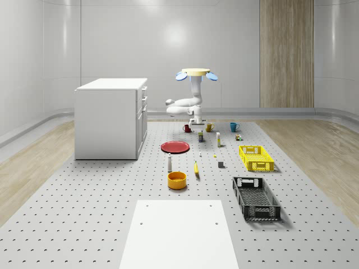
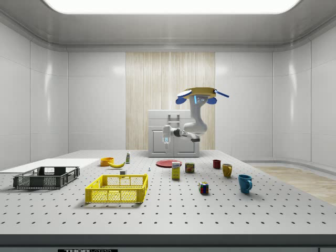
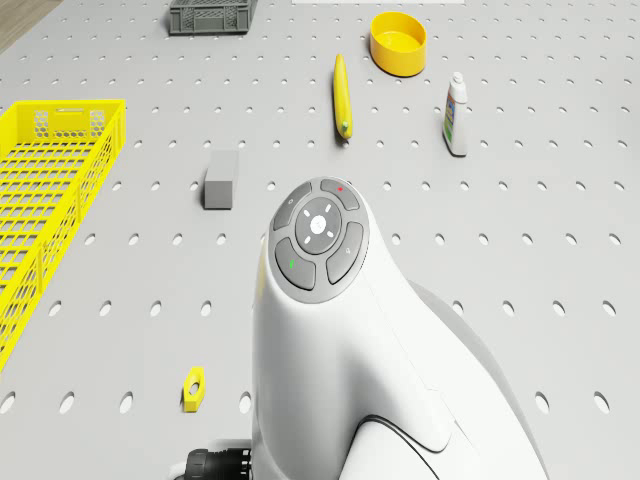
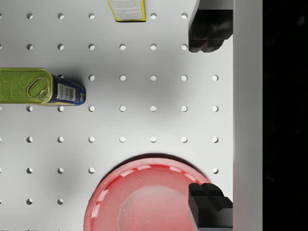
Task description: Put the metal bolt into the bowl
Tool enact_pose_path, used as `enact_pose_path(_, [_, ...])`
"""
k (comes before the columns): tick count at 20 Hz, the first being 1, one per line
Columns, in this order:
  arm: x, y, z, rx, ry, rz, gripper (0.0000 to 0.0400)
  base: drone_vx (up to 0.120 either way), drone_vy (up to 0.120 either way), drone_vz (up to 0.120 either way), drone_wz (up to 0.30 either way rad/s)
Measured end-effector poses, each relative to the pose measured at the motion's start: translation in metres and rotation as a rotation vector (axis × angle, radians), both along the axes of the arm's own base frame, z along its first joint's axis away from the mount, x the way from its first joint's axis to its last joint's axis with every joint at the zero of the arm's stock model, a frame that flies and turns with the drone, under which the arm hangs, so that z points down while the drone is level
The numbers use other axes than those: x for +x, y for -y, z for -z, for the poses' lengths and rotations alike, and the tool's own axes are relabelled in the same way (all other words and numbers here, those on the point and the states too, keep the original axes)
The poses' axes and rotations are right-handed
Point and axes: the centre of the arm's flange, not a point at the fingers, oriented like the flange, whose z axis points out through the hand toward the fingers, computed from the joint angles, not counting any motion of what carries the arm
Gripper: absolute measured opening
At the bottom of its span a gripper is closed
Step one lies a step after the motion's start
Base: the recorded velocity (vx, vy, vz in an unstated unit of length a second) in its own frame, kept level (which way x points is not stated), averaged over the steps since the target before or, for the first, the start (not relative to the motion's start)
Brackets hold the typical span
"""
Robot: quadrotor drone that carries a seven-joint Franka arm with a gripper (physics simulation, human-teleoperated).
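We are at the approach, with nothing picked up yet. The drone (image 1: 196,73) hovers high over the far end of the desk (image 1: 101,213), just above centre in the whole-scene view, above the mugs. The arm is folded under it. In the wrist view the claw (image 4: 210,118) looks straight down, its two black fingers (image 4: 207,31) spread wide with only bare desk between them, so it holds nothing. Under it lie the rim of the red plate (image 4: 144,197) and a tin can (image 4: 29,85).

The bolt (image 1: 200,153) is, as far as we can judge, the tiny piece just right of the red plate in the middle of the whole-scene view, near a yellow nut (image 3: 193,388). It is too small for us to be sure. The bowl (image 1: 176,180) stands nearer the lower centre of that view, beside the banana (image 1: 196,168), well apart from the claw.

To do this well, we carry the claw off the plate and centre it over the bolt before descending. We keep the fingers wide and turn the wrist so they close across the shank, not along it. The piece is small and may roll, so we come down slowly and squarely. We also take care not to confuse it with the nut.
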Motion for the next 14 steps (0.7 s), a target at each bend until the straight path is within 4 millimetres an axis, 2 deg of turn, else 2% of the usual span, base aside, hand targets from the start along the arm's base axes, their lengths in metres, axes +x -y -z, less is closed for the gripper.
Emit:
enact_pose_path(3, [0.0000,0.0000,0.0000,0.000,0.000,0.000,0.0400,0.120,0.000,-0.040,0.000])
enact_pose_path(10, [0.0000,0.0000,0.0000,0.000,0.000,0.000,0.0400,0.120,0.000,-0.120,0.000])
enact_pose_path(14, [0.0000,0.0000,0.0000,0.000,0.000,0.000,0.0400,0.120,0.000,0.000,0.000])
